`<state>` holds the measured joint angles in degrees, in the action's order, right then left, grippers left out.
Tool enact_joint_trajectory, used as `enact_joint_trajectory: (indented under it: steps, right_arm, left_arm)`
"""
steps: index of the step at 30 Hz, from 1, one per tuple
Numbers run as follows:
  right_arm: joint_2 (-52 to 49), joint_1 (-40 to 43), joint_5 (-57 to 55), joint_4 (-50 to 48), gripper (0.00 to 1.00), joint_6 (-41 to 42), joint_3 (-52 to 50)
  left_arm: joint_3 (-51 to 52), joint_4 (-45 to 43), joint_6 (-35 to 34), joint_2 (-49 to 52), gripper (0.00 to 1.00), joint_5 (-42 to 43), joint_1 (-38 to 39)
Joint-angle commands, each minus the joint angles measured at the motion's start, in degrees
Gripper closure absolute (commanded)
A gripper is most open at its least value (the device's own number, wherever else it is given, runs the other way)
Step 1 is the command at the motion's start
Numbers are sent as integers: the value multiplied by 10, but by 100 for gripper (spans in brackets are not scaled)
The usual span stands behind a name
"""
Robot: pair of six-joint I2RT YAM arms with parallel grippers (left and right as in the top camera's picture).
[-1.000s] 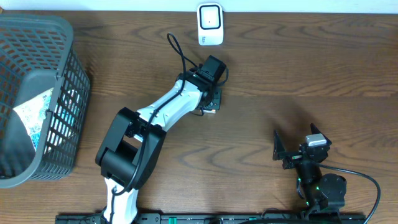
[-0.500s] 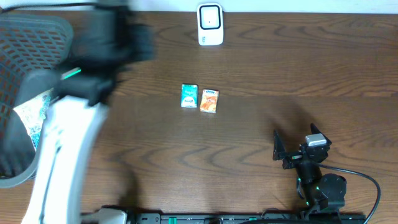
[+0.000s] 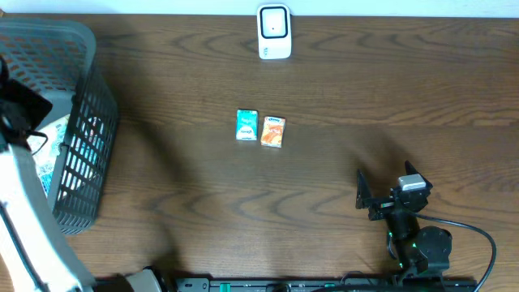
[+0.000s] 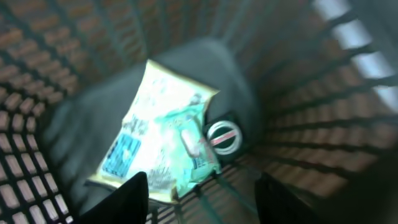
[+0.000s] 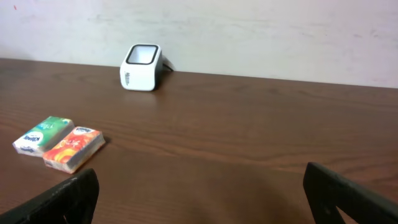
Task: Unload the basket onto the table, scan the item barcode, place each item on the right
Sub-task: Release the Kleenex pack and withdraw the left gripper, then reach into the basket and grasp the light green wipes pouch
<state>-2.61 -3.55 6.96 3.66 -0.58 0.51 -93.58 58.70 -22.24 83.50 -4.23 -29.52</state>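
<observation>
Hovering over the basket (image 3: 87, 138), left jaws spread above a packet (image 4: 155, 134); right jaws spread, facing the scanner (image 5: 142, 67).

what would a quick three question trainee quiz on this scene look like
1. True or false: the green pack and the orange pack lie side by side on the table.
2. Which claw holds something? A) left claw B) right claw C) neither
3. Fill in: the left claw looks down into the ___.

Key: 1 true. 2 C, both stand open with nothing between the fingers. 3 basket.
</observation>
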Motion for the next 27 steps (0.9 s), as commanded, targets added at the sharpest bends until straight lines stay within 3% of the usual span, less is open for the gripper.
enact_joint_trajectory:
  steps: [1, 5, 9, 11, 13, 14, 27]
  right_arm:
    - [1, 3, -2, 2, 1, 8, -2]
    - [1, 3, -2, 2, 1, 8, -2]
    - [1, 3, -2, 2, 1, 8, -2]
    - [1, 3, -2, 2, 1, 8, -2]
    - [1, 3, -2, 2, 1, 8, -2]
    - [1, 3, -2, 2, 1, 8, -2]
    - [1, 3, -2, 2, 1, 8, -2]
  left_arm:
    - [14, 1, -26, 58, 41, -1, -11]
    - [14, -18, -28, 128, 31, -1, -11]
    - [14, -33, -41, 171, 29, -1, -12]
    - [14, -40, -43, 184, 24, -1, -12]
    - [14, -42, -43, 193, 9, -2, -12]
    - [14, -42, -42, 197, 7, -2, -12]
    - [44, -53, -47, 263, 3, -1, -12]
